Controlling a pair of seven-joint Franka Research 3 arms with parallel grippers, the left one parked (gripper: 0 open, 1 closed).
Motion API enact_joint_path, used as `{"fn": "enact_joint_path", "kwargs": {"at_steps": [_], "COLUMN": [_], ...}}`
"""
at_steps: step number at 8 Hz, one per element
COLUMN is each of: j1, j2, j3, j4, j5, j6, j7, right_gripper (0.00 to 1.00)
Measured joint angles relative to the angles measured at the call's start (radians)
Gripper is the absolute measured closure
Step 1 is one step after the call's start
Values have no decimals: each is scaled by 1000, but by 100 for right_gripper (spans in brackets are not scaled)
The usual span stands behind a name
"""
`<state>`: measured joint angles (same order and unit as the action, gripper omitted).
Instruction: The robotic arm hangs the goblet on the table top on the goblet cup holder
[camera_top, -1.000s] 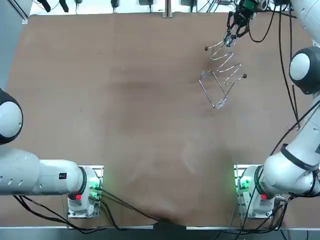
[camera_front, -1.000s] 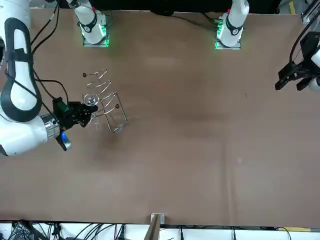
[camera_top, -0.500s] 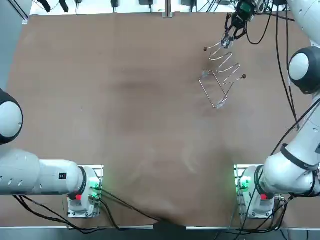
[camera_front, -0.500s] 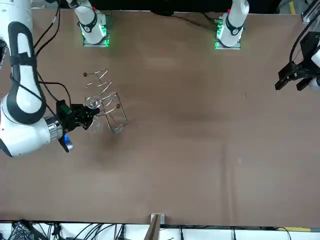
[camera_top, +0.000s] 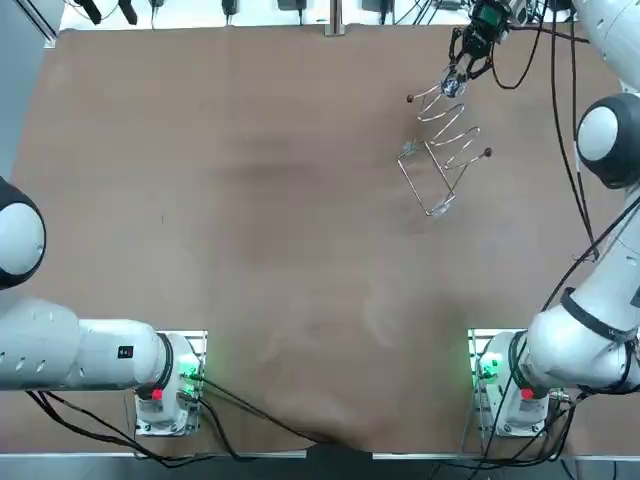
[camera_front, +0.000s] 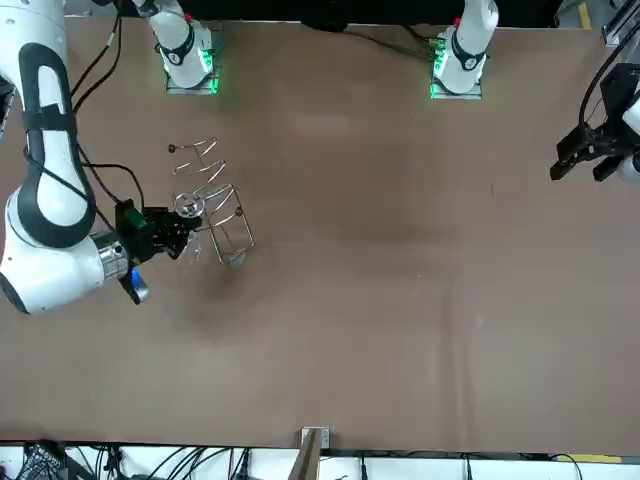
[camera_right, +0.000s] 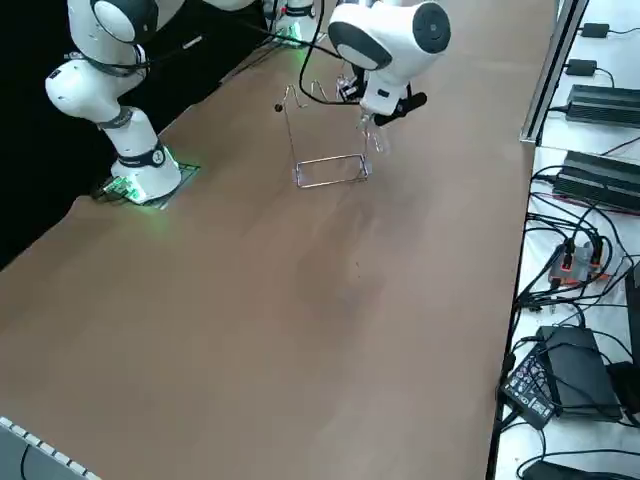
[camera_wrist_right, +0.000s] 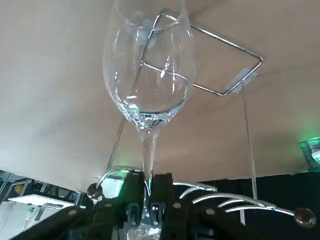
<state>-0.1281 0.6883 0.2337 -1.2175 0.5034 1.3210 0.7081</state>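
Brown table (camera_top: 250, 200) ran under everything, w/ the task items toward its far right part as the robot sees it. Goblet (camera_wrist_right: 148, 75) was off the tabletop, held upside down: bowl pointing down at the table, foot up by the fingers. Clear glass. Its stem sat clamped btwn the two fingers of the right gripper (camera_wrist_right: 148, 202), which were closed narrow on it just under the foot. Top view put the goblet (camera_top: 452, 85) right at the gripper's tip; in side view the goblet (camera_right: 375, 138) hung below the white wrist, clear of the table.

Goblet cup holder (camera_top: 440, 150) was a thin wire rack: rectangular base loop on the table, upright posts, wavy top arms ending in small dark balls. Goblet was at the holder's far end, the end away from the arm bases, approx. level w/ the wavy arms. Wrist view showed those arms curving past both sides of the stem, ball ends near the fingers, and the bowl lined up over one corner of the base loop. Couldn't tell whether the foot rested on the wire or hung just clear of it.

Right arm reached out from its green-lit base (camera_top: 490, 365) at the near edge, along the table's right side. Past the table edge in side view: white shelf w/ black boxes (camera_right: 600, 100) and cables.
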Motion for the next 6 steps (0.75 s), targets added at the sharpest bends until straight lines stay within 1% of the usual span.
{"fn": "enact_joint_path", "kwargs": {"at_steps": [3, 6], "j1": [-4, -2], "j2": [0, 0], "j3": [0, 0], "j4": [-4, -20], "j5": [0, 0], "j6": [-35, -40], "j7": [0, 0], "right_gripper": [90, 90]}}
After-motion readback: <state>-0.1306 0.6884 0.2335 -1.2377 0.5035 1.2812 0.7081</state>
